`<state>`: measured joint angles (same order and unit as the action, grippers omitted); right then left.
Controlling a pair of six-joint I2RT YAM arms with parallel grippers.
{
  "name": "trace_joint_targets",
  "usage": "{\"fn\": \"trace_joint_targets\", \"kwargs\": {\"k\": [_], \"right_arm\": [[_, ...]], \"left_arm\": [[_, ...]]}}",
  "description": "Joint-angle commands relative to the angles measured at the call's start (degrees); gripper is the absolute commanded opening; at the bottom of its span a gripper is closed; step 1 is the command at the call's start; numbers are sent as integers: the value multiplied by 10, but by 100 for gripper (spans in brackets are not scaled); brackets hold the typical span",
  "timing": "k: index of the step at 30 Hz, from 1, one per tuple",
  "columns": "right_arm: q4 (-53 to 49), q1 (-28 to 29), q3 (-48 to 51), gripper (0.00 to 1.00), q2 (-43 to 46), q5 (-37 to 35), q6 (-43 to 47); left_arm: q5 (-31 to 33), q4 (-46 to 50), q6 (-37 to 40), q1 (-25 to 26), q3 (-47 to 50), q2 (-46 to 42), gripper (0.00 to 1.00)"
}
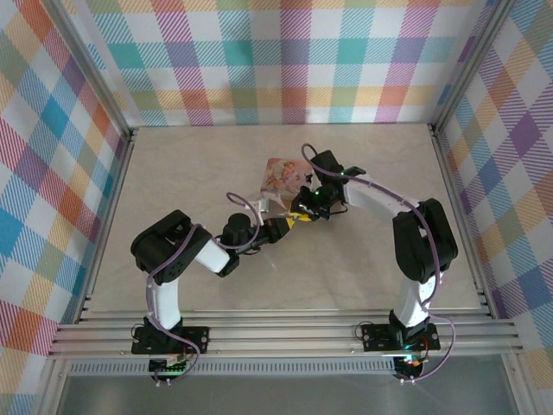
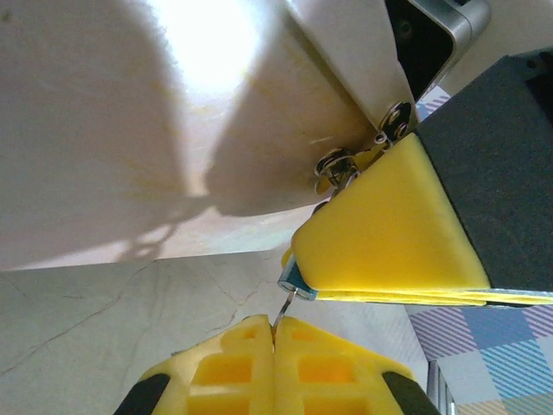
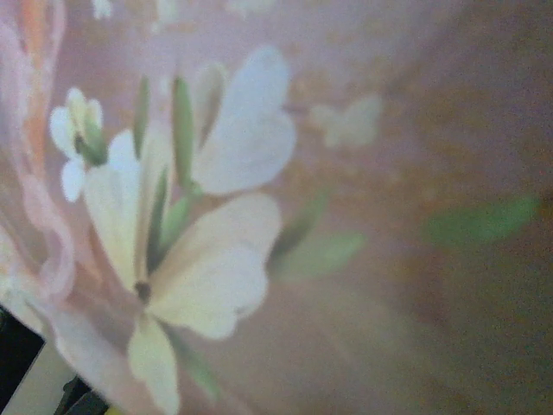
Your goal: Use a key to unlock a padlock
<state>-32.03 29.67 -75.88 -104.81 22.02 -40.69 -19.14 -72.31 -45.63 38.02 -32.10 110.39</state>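
In the left wrist view my left gripper (image 2: pixel 275 325) is shut on the key (image 2: pixel 289 306), a thin metal sliver sticking up from between its yellow fingertips. The key's tip meets the small blue-and-silver end of the padlock (image 2: pixel 297 280). The rest of the lock is hidden between the yellow fingers (image 2: pixel 389 233) of my right gripper, which are pressed together on it. From above, the left gripper (image 1: pixel 281 227) and the right gripper (image 1: pixel 303 213) meet tip to tip just in front of the pink tin (image 1: pixel 281 177).
The tin's pale wall with a metal clasp (image 2: pixel 346 164) hangs close above the padlock. Its blurred flower print (image 3: pixel 199 216) sits right before the right wrist camera. Bare beige table (image 1: pixel 216 285) lies around the arms, with aluminium rails at the sides.
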Motion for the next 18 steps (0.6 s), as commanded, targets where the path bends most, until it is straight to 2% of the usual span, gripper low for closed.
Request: {"fn": "trace_joint_targets", "kwargs": {"k": [1, 18], "right_arm": [[1, 16, 27, 0, -45, 71, -37], [38, 16, 32, 0, -106, 56, -37]], "left_arm": [[-11, -52, 3, 7, -4, 26, 0], [3, -43, -43, -4, -29, 82, 0]]}}
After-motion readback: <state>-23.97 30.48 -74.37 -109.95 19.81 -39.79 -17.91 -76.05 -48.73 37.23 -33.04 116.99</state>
